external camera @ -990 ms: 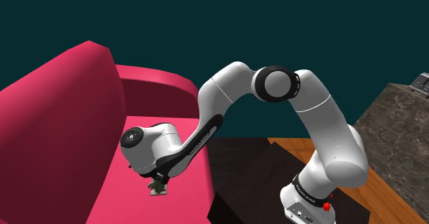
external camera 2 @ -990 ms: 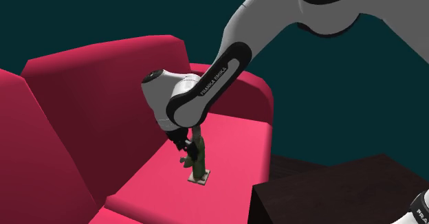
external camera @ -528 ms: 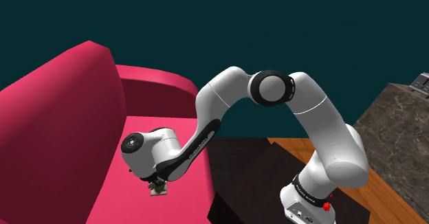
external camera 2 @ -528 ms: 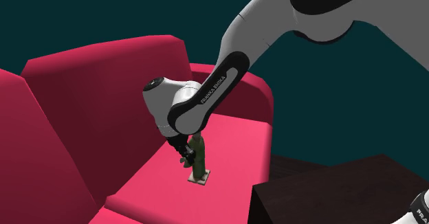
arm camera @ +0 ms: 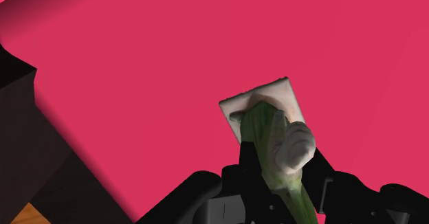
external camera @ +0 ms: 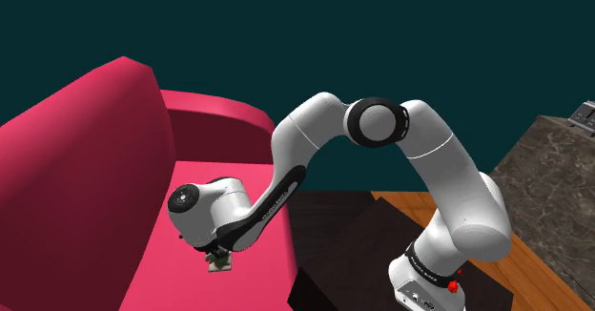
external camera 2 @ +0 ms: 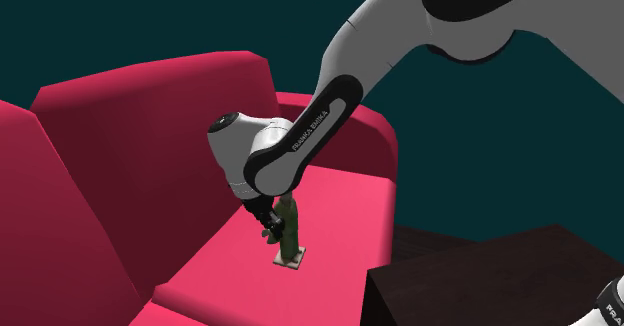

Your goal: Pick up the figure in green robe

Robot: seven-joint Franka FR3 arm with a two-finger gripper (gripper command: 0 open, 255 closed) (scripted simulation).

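Down on the red sofa (external camera 2: 345, 199), the green-robed figurine (external camera 2: 289, 224) stands upright on its pale square base (external camera 2: 290, 261). It is on the seat cushion, around seven o'clock from the middle of the second exterior view. The black gripper (external camera 2: 270, 230) comes down on it from roughly eleven o'clock. In the wrist view the two fingers sit hard against the robe on either side, so I read that as a clamp on the figurine's body.

So the reach looks done and the grasp looks made. The lift is what's left, because the base appears to rest flat on the cushion with no gap under it.

Now the hard parts. From the shoulder view the white wrist covers nearly everything, leaving a sliver of green and a corner of the base at seven o'clock. The figurine's head is tucked behind the hand from outside, and I can't make out a face. A pale lump beside the robe in the wrist view could be a hand or a sleeve. The fingertips themselves are hidden behind the robe.
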